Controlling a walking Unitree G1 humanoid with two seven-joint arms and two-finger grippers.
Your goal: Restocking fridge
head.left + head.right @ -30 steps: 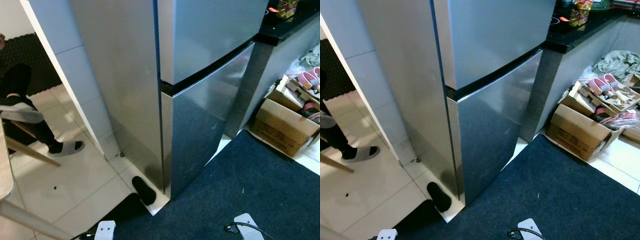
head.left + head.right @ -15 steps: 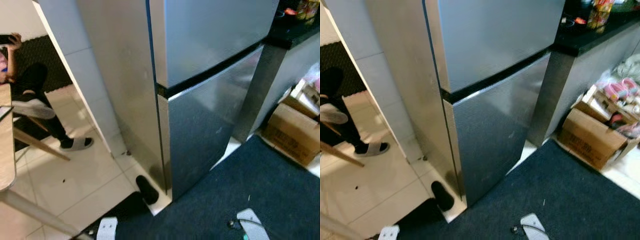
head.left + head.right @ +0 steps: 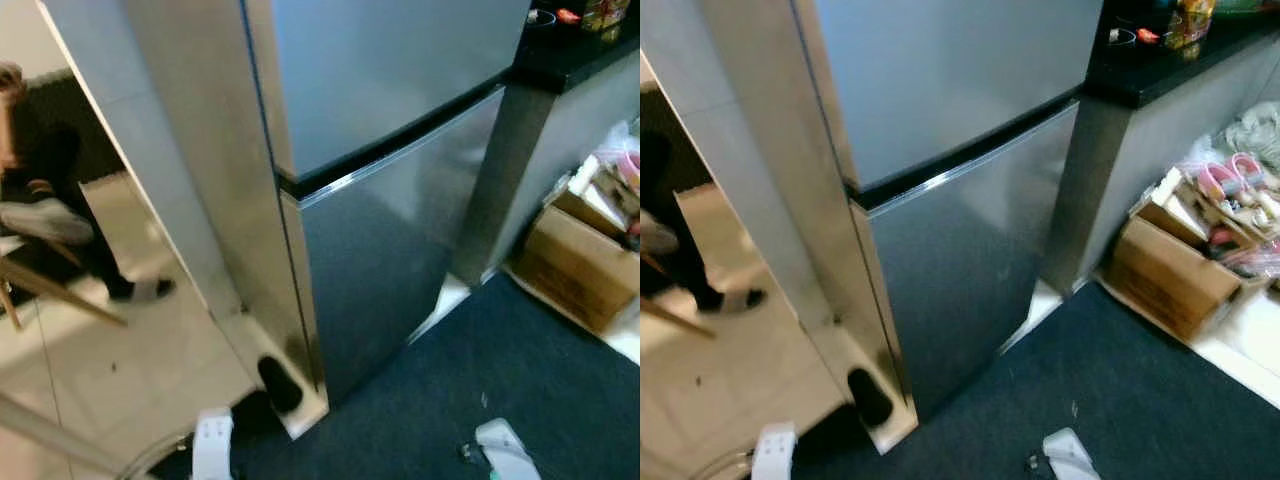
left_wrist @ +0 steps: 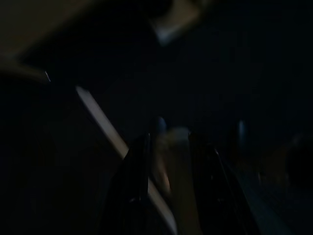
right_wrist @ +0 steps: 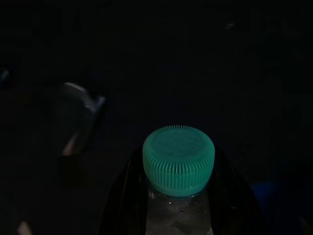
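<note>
Camera swung right; fridge (image 3: 380,200) shut. Right end effector (image 5: 178,196) grips bottle (image 5: 177,215), green cap toward camera.

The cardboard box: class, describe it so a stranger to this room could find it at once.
Start at the tall steel fridge and move to the dark counter on its right. On the floor at the counter's foot, by the dark rug, sits the cardboard box. It alone is brown, open-topped and piled with pink slippers.

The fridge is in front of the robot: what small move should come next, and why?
Probably raise the left gripper toward the fridge to open a door. Both doors look shut, and the right gripper carries a bottle with a green cap between its jaws, so it is busy.
</note>
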